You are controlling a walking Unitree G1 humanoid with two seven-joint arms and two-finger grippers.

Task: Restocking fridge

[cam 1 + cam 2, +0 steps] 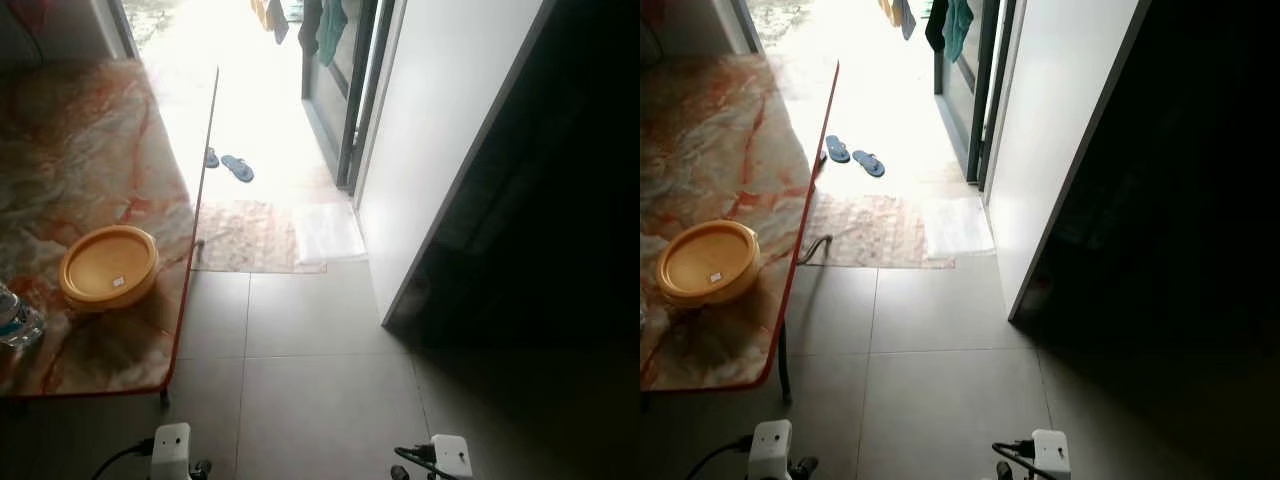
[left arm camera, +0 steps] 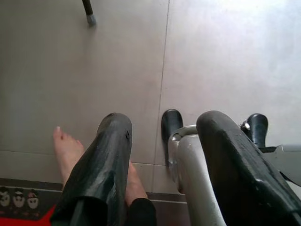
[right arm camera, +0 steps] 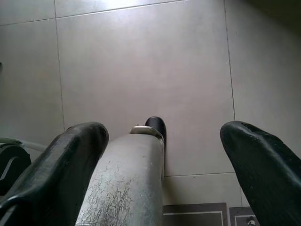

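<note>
Yellow round bowl (image 1: 109, 266) | marbled table (image 1: 80, 160) | grey floor tiles (image 1: 300, 390)

Left claw (image 2: 162, 141) hangs parted over tiles (image 2: 117, 70), near a bare foot (image 2: 68, 150).

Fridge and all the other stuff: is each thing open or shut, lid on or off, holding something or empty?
Fridge door: shut; inside not in view.
Yellow container: lid on, sitting on the marble-pattern table.
Bottle: on the table's edge, partly cut off; state unclear.
Flip-flops: lying on the floor near the bright doorway.
Left gripper: open, empty, pointing at the floor.
Right gripper: open, empty.
</note>
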